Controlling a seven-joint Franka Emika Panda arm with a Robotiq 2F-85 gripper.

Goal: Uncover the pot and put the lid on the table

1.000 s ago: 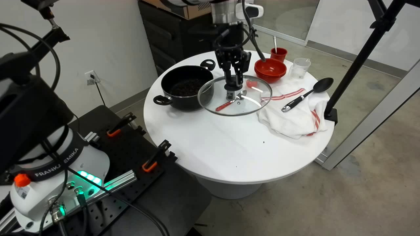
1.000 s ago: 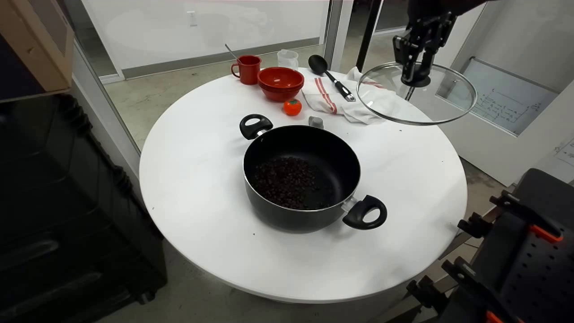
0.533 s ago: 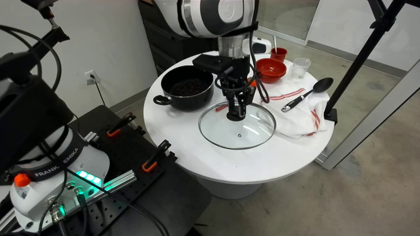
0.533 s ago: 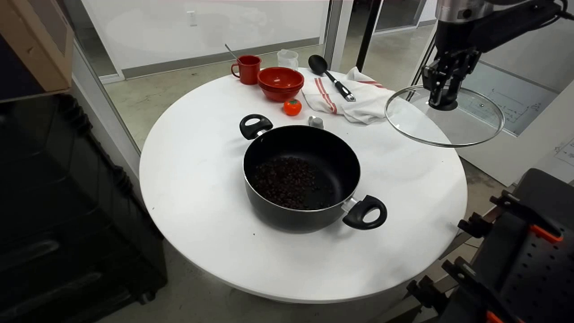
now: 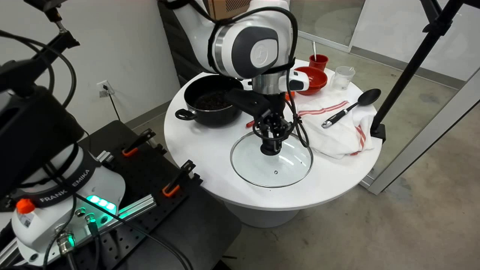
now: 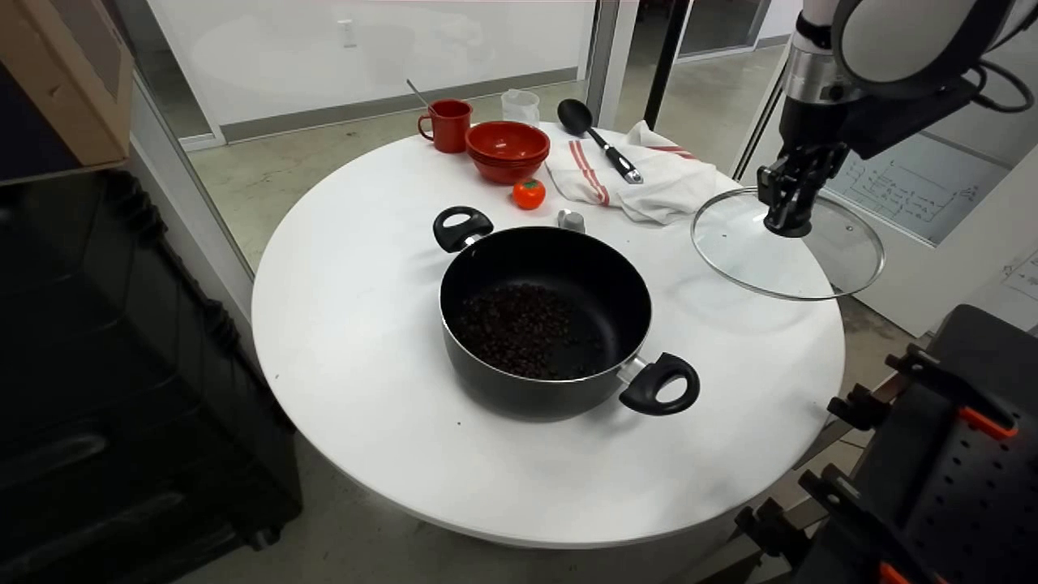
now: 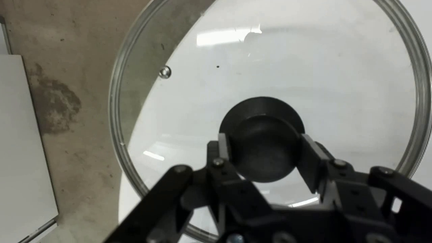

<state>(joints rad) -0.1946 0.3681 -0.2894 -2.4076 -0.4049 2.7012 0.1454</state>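
Both exterior views overlook the table (image 6: pixel 365 316), the wrist view the lid (image 7: pixel 266 111).

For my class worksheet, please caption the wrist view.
Gripper holding the clear lid by its knob, with table and floor showing through.

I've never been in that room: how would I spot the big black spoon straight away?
Find the large round white tabletop, then the crumpled white cloth with red stripes lying there. The big black spoon has its silver-tipped handle on that cloth. Its black oval head and long handle set it apart from the stacked red bowls and translucent cup nearby.
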